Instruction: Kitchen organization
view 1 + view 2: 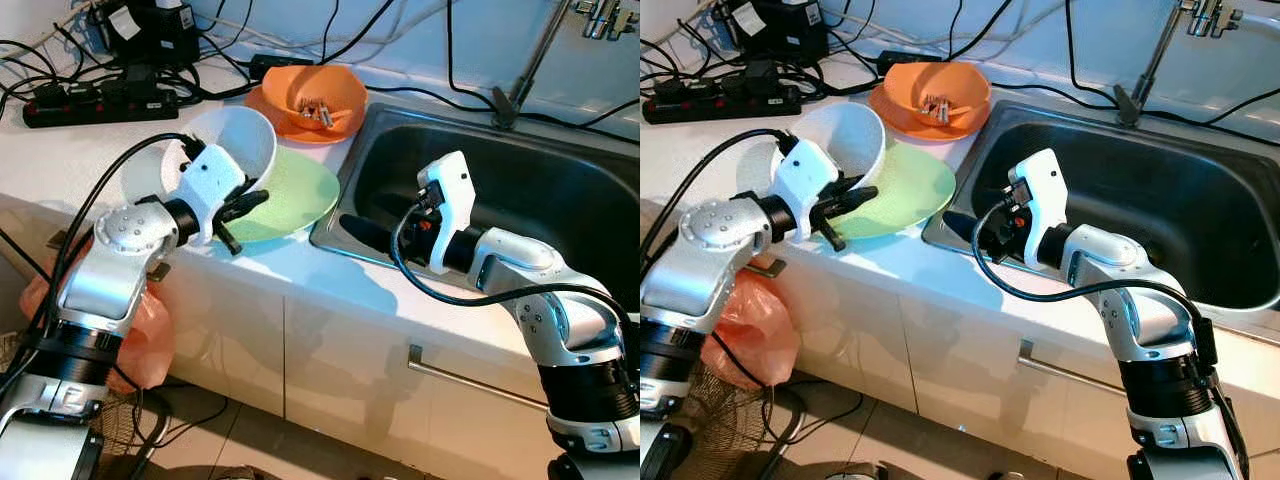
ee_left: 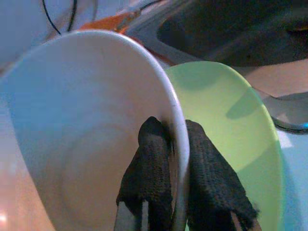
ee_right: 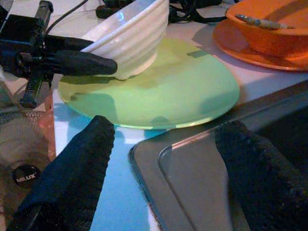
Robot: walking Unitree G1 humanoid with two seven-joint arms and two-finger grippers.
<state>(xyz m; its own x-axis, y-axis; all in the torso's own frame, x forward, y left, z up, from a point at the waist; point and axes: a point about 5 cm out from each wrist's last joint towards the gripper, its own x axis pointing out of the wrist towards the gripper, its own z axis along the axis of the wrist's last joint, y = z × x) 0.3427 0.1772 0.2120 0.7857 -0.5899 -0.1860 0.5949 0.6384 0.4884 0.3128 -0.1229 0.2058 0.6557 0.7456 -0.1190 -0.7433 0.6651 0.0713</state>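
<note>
left wrist view: left end effector (image 2: 179, 178) pinches white bowl (image 2: 86, 125) rim (right end effector (image 3: 163, 178) gapes, empty).

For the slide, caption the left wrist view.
Left pincer grips tilted white ceramic bowl's rim above round green plate.

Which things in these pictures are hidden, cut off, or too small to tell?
- Small items in the orange bowl: too small, eye views.
- Faucet: cut by top edge.
- Green plate: partly covered by the white bowl that the left gripper pinches.
- Right gripper: finger bases cut off, right wrist view.
</note>
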